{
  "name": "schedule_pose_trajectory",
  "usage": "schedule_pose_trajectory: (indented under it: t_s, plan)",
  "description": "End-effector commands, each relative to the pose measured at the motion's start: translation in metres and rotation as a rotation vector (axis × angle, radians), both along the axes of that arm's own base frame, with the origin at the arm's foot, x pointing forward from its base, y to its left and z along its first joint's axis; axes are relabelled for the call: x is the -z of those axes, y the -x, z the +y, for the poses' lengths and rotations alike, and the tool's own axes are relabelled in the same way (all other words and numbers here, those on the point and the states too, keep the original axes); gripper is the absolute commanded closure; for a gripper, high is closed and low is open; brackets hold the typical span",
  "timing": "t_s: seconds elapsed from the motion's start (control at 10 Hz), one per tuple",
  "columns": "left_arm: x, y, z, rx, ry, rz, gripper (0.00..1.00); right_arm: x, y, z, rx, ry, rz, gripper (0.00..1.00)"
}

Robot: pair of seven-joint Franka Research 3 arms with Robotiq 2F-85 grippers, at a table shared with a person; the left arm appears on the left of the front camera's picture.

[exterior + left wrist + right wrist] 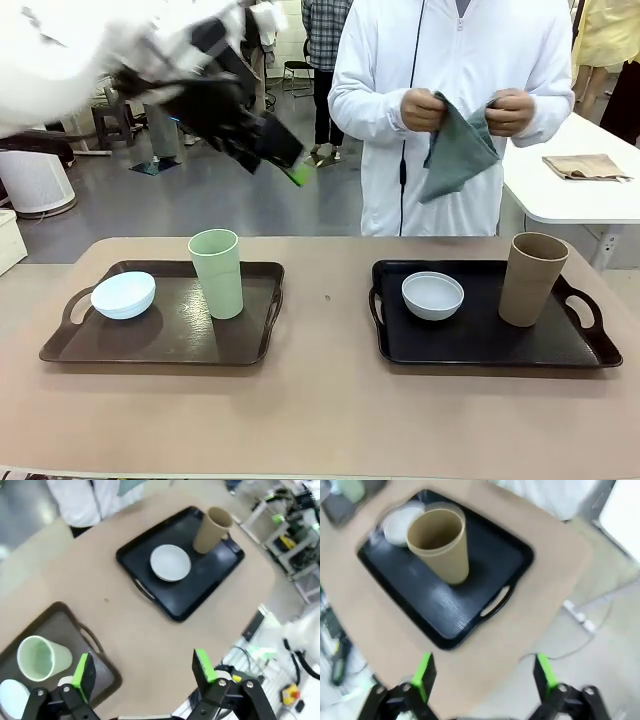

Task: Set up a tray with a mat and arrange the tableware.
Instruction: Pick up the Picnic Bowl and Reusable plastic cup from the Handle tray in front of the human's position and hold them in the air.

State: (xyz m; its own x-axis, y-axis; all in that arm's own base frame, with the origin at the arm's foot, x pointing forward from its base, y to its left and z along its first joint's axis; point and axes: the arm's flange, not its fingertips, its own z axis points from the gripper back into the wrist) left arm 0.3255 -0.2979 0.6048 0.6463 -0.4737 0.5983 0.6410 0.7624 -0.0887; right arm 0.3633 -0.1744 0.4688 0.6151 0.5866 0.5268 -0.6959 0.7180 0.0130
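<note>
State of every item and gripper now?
Pale green tumbler: upright, empty, on brown tray.
Pale blue bowl: upright, same tray.
Greyish white bowl: upright, on black tray.
Brown tumbler: upright, empty, same tray.
Grey-green mat: held in person's hands.
Left gripper: open, empty.
Right gripper: open, empty.

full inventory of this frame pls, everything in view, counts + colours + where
Table: 1, beige, between robot and person.
Trays: 2, dark brown tray on the robot's left, black tray on its right, both on the table.
Bowls: 2, pale blue bowl on the dark brown tray, greyish white bowl on the black tray.
Tumblers: 2, pale green tumbler upright on the dark brown tray, brown tumbler upright on the black tray.
Grey-green cloth: 1, held up at the far side.
Folded cloth: 1, beige, on the white side table.
Person's hands: 2, both gripping the grey-green cloth.
Grippers: 2, black with green pads, left gripper and right gripper both open, above the table.
</note>
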Motion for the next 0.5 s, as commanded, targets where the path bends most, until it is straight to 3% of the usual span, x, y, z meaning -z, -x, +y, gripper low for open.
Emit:
schedule_pose_trajectory:
  t_s: [0.0,0.2,0.3,0.4]
  plan:
    - [0.004,-0.054,-0.056,-0.135,-0.08,0.079,0.0,0.033,-0.049,-0.026,-0.228,0.038,-0.029,0.0]
    - [0.009,-0.094,-0.092,-0.243,-0.08,0.134,0.0,0.051,-0.057,-0.028,-0.417,-0.041,-0.121,0.0]
    - [0.027,-0.048,-0.048,-0.12,-0.056,0.066,0.0,0.048,-0.056,-0.029,-0.404,-0.072,-0.158,0.0]
    - [0.027,-0.048,-0.048,-0.12,-0.056,0.066,0.0,0.05,-0.049,-0.011,-0.317,0.038,-0.065,0.0]
